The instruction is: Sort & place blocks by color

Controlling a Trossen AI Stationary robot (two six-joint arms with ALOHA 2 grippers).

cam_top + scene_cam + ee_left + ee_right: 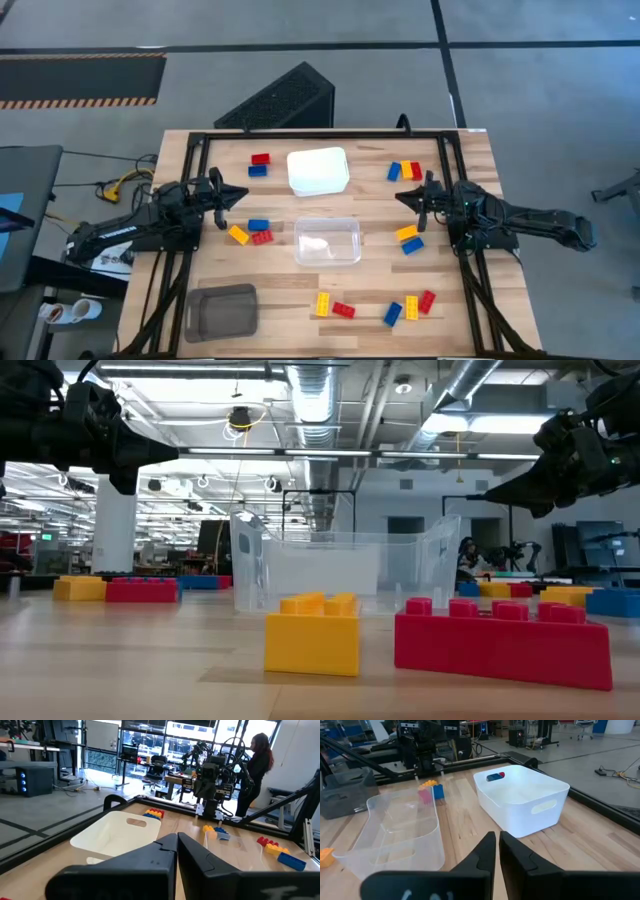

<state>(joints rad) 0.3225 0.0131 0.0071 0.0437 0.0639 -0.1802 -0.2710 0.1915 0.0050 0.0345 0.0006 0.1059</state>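
Observation:
Small red, blue and yellow studded blocks lie flat in scattered groups on the wooden table: red and blue (259, 164) by the far left, three (404, 171) by the far right, three (252, 232) left of the clear tray, yellow and blue (409, 239) to its right, and several (375, 307) along the near side. My left gripper (243, 193) hovers shut above the table, left of the trays, pointing right. My right gripper (398, 196) hovers shut on the right, pointing left. Both hold nothing, as each wrist view shows (177, 838) (497, 837).
A white tray (318, 170) stands at the far centre, a clear tray (327, 240) at the middle, and a grey tray (222, 310) at the near left. A black frame (300, 133) runs round the table. A person (257, 760) stands beyond the table.

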